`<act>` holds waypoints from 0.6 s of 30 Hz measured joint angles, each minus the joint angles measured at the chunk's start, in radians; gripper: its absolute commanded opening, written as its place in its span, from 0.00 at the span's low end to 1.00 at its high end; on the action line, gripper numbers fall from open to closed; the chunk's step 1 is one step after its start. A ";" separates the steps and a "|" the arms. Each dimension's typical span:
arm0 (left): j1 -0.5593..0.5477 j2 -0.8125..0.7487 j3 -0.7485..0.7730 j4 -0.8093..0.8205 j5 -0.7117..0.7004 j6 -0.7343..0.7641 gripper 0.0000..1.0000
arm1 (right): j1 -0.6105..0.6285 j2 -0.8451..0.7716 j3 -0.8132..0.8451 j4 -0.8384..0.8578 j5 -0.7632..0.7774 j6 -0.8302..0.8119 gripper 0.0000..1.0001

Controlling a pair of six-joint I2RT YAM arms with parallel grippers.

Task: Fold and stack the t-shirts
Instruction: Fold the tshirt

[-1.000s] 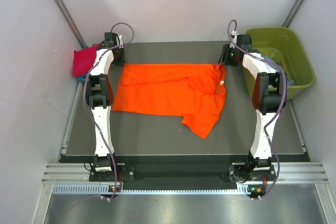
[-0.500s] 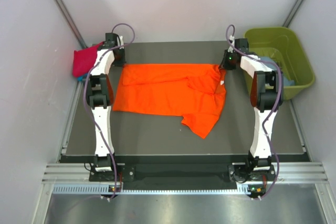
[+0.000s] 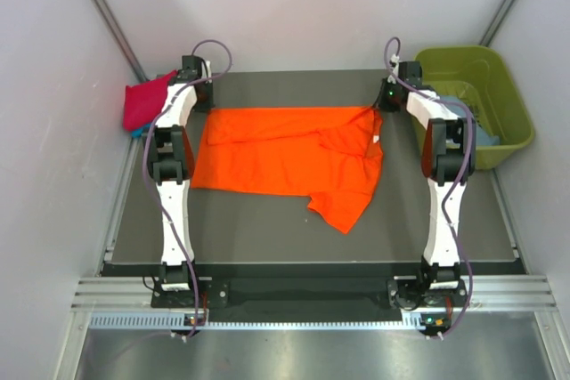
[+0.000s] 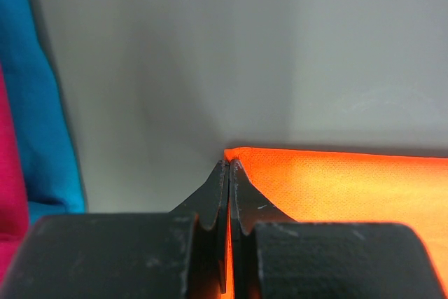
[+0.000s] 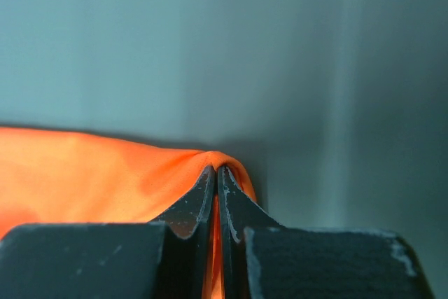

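**Both claws pinching the far corners of one orange shirt**

Two arms reach across the dark table (image 3: 267,229). Shirts in view on or beside it: one orange t-shirt (image 3: 289,162), spread flat across the middle of the tabletop with a fold hanging towards the near right; one crimson-pink t-shirt (image 3: 142,102), lying folded off the far left corner; and one blue cloth (image 4: 42,103) lying against the pink one.

The left gripper (image 4: 229,166) has its fingers pressed together on the shirt's far left corner, orange cloth showing between them. The right gripper (image 5: 216,171) is likewise clamped on the far right corner, the fabric peaked over its tips.

One container: an olive-green tub (image 3: 463,51) stands beside the table's far right corner. It holds light blue cloth (image 3: 484,135), partly hidden by the right arm; the number of pieces cannot be told.
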 measured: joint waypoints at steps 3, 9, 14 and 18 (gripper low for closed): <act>0.000 0.001 0.006 0.000 -0.016 0.013 0.00 | 0.000 0.009 0.012 0.006 -0.002 0.008 0.00; 0.000 0.022 0.061 0.015 -0.048 0.033 0.00 | 0.000 0.020 0.039 0.007 -0.010 0.025 0.00; 0.000 0.056 0.106 0.050 -0.053 0.049 0.00 | 0.000 0.054 0.107 0.012 -0.014 0.033 0.00; -0.006 0.075 0.116 0.059 -0.069 0.054 0.00 | 0.000 0.085 0.152 0.014 -0.019 0.045 0.01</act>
